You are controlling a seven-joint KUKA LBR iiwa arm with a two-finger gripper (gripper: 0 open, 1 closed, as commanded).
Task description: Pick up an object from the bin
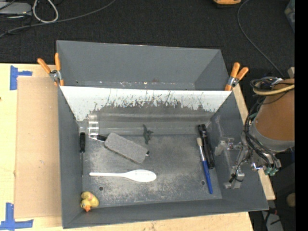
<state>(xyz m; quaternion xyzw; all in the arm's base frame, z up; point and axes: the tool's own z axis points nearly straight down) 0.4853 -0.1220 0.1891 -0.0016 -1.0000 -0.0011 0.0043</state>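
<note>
Presently: gripper (236,173) over the right sloping wall of the grey bin (144,71), with the nearest candidates lying just inward of it.
Whether the gripper is released or clenched cannot be told. Well apart from it, toward the bin's middle, lie a grey block (126,147) and a white spoon (126,176). Just beside it on the floor lies a blue-handled paintbrush (207,177), with a black pen (202,131) alongside its farther end. Both run lengthwise along that wall, so a grasp would probably close across this axis.
</note>
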